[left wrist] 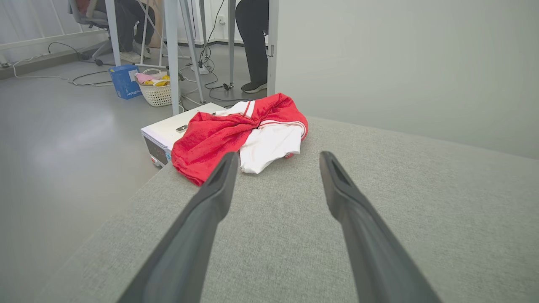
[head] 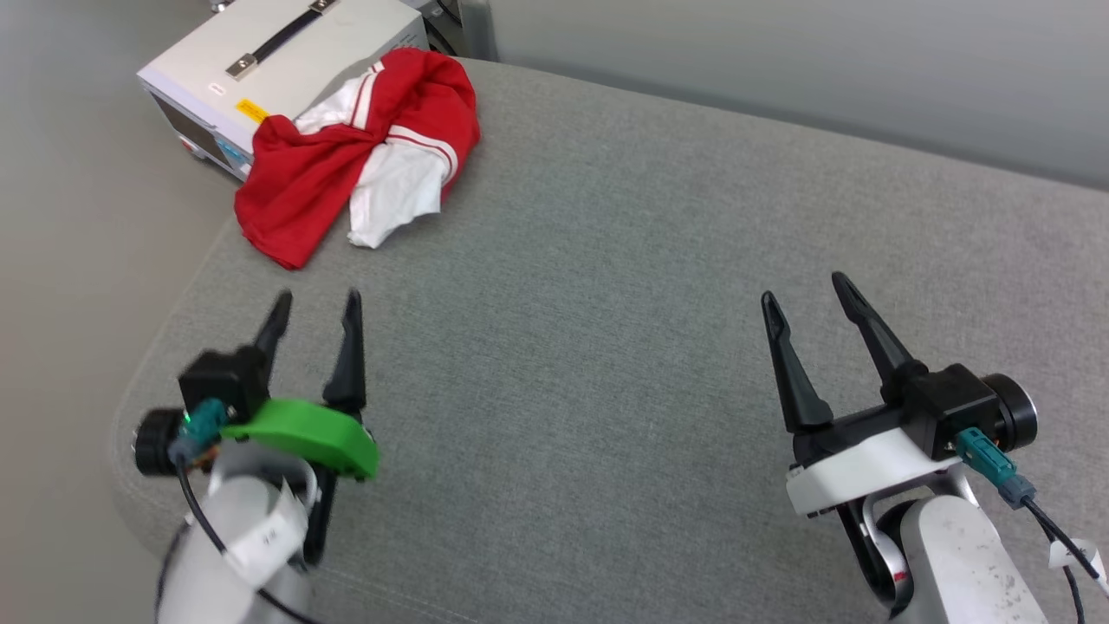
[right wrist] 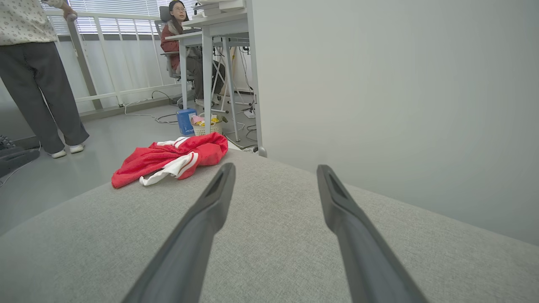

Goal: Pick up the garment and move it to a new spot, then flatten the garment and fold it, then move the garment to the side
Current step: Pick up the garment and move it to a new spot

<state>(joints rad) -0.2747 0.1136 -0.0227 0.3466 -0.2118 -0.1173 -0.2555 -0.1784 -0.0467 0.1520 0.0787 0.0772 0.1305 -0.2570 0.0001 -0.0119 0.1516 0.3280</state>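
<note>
The garment (head: 346,165) lies crumpled at the far left corner of the grey padded table (head: 606,303), red with white sleeves and striped trim. Its numerals are hidden in the folds. In the left wrist view the garment (left wrist: 236,134) sits just beyond the fingertips. In the right wrist view the garment (right wrist: 168,162) lies far off to the left. My left gripper (head: 316,303) stands open a short way in front of the garment, touching nothing. My right gripper (head: 806,290) is open over the table's right side, with nothing between its fingers.
A white equipment box (head: 277,61) stands on the floor beside the table's far left corner, partly under the garment. A grey wall (head: 823,61) runs along the table's far edge. Three people, desks, cables and a small basket (left wrist: 158,90) are farther off on the floor.
</note>
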